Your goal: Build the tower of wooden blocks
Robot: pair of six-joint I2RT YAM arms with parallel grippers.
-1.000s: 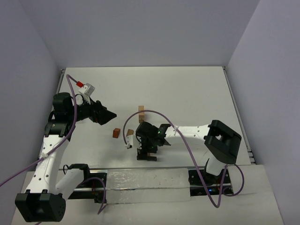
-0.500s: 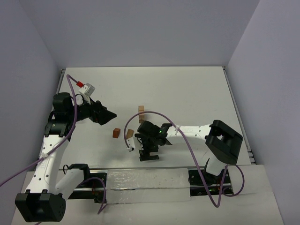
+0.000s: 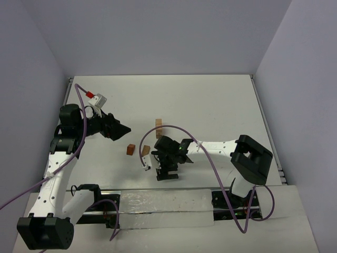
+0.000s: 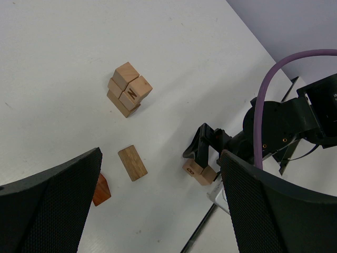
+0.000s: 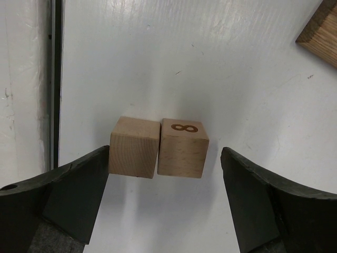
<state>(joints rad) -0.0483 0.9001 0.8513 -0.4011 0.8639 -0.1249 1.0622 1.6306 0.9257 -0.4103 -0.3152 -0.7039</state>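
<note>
Pale tan wood blocks (image 5: 134, 146), one with a brown figure-eight mark; white table (image 5: 158, 52).

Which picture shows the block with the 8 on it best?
The right wrist view: the 8 block sits big and centred, its number clear, touching a plain block. The left wrist view shows the 8 block tiny. In the top view I cannot make it out.

White tabletop (image 3: 210, 105) fills centre frame; plain lavender walls (image 3: 158, 37) top, left and right. Light even, diffuse.

Overhead camera looks down; 2 wrist cameras, nearer, share the 8-marked block (image 5: 182, 148).
</note>
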